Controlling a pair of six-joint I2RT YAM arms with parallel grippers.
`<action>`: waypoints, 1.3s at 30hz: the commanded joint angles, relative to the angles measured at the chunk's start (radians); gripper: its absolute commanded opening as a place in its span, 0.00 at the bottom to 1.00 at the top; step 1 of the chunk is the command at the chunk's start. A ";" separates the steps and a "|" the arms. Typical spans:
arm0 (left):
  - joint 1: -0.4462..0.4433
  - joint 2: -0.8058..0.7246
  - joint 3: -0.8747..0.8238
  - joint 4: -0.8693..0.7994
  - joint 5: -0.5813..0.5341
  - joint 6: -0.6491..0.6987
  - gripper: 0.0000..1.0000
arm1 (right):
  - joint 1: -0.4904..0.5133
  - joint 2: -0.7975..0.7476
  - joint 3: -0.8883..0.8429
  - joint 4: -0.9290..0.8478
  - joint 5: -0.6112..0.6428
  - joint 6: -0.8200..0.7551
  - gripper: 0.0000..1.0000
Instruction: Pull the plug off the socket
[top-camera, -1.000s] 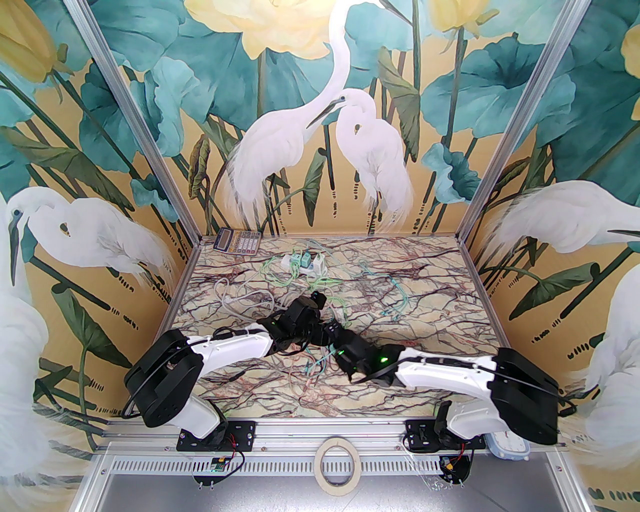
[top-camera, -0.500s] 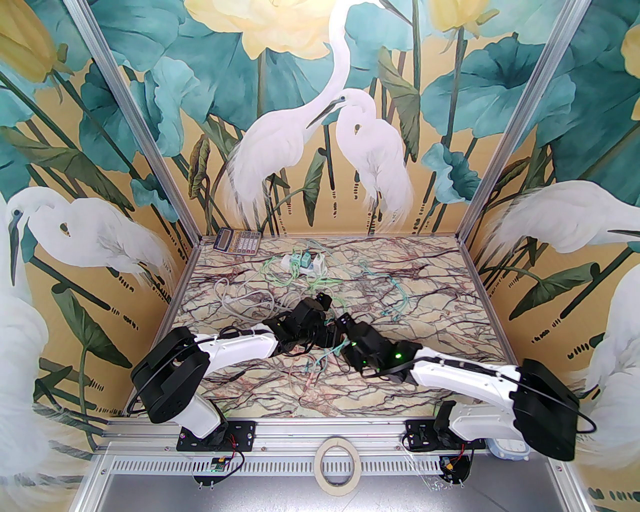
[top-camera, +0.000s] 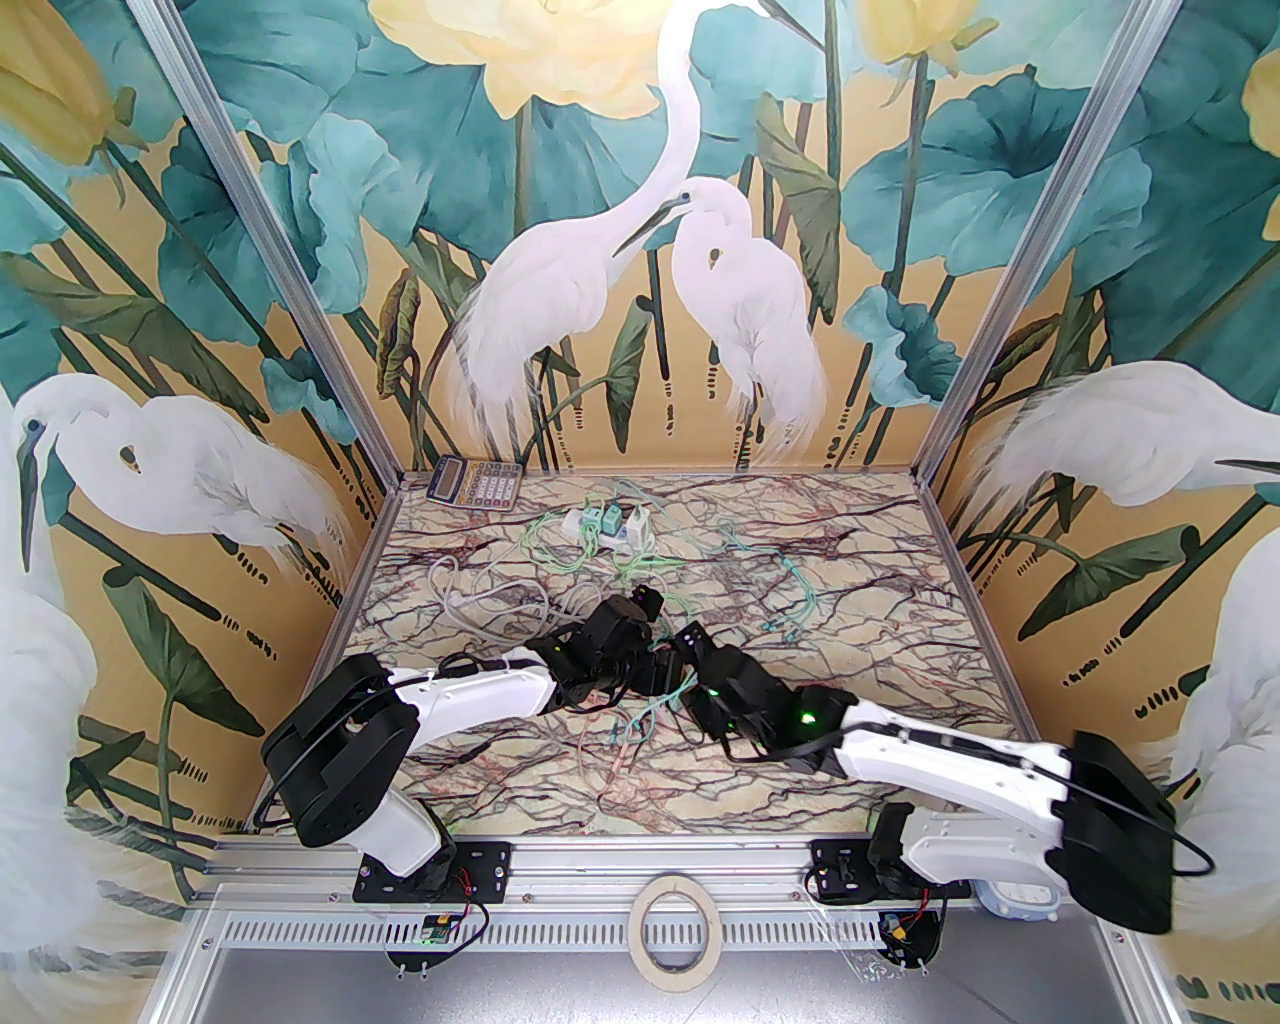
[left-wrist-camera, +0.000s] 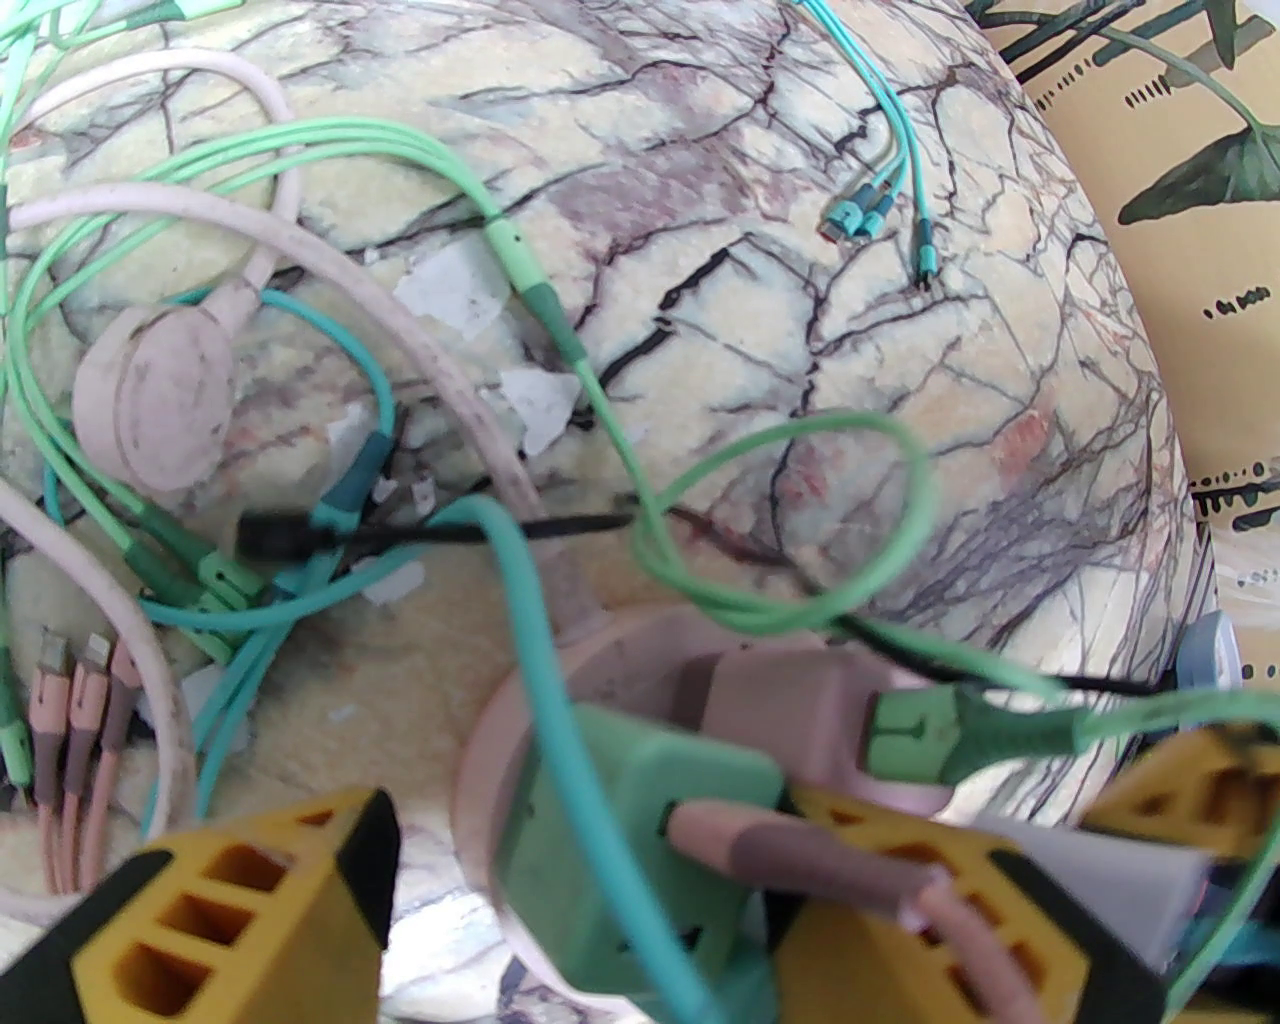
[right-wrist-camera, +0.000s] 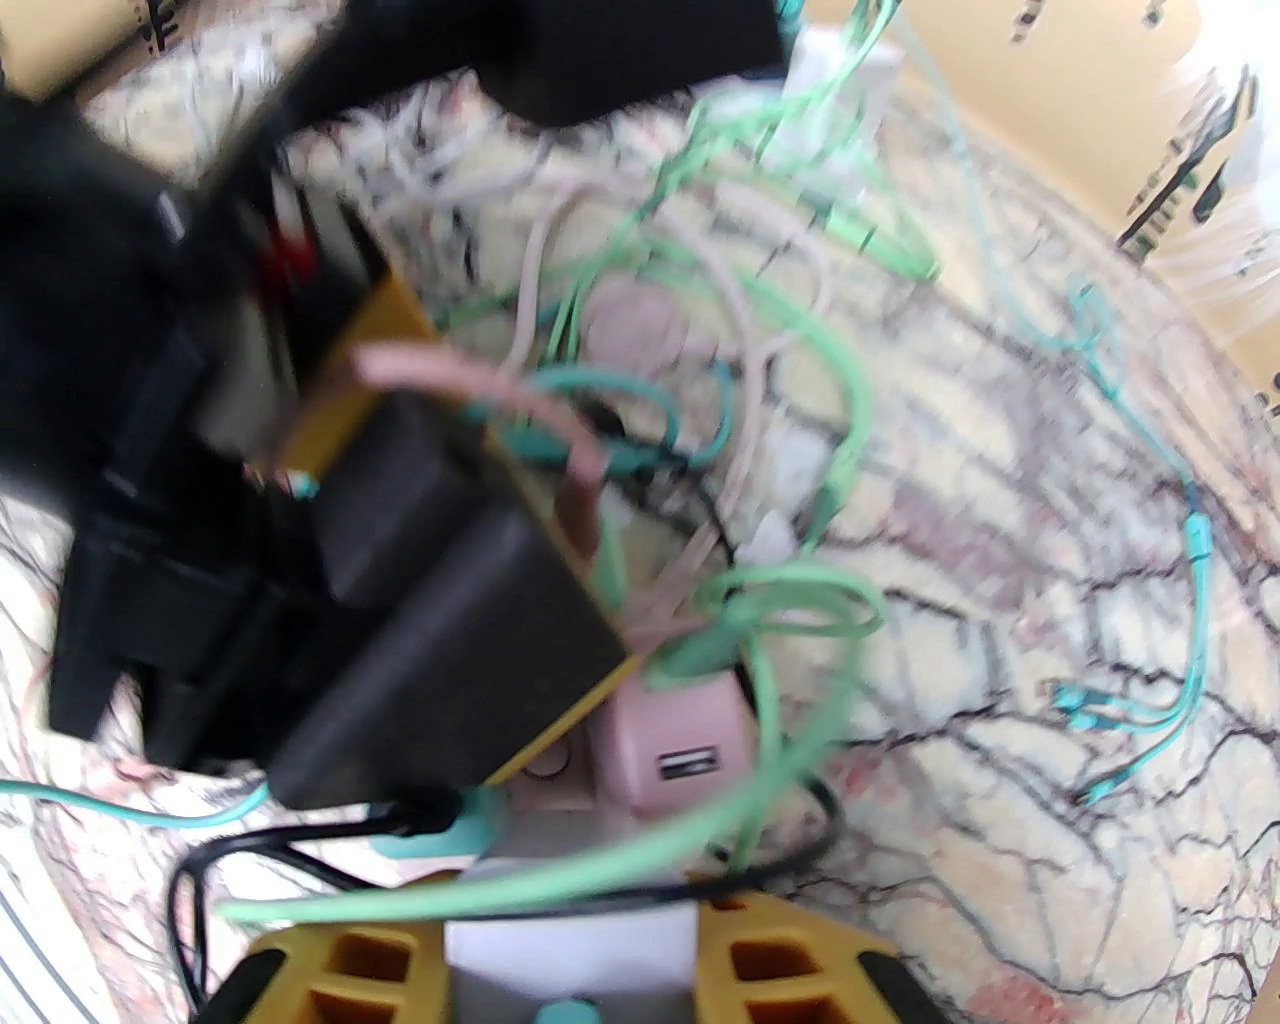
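The arms meet mid-table over the cables (left-wrist-camera: 560, 330), I reckon to split the work. The right gripper (right-wrist-camera: 565, 945) is clamped on the white plug (left-wrist-camera: 1080, 875) to pull. The left gripper (left-wrist-camera: 600, 820) stands half-spread astride the pink socket (left-wrist-camera: 475, 790) to steady it (one finger sits clear of the rim). The plug looks small and blocky, crowded beside a green plug (left-wrist-camera: 700, 790).

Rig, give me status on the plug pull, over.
Left gripper open, straddling green plug sitting in pink socket. Right gripper shut on white block alongside. Teal cable draped over plug.
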 joint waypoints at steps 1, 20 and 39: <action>-0.017 0.027 -0.011 -0.152 -0.036 0.000 0.65 | 0.005 -0.061 0.026 -0.031 0.055 0.006 0.20; -0.015 -0.145 0.086 -0.211 -0.090 -0.048 0.84 | 0.005 -0.266 0.209 -0.234 0.161 0.042 0.21; 0.110 -0.601 0.050 -0.281 -0.245 -0.106 1.00 | -0.167 -0.120 0.526 -0.280 0.171 -0.014 0.21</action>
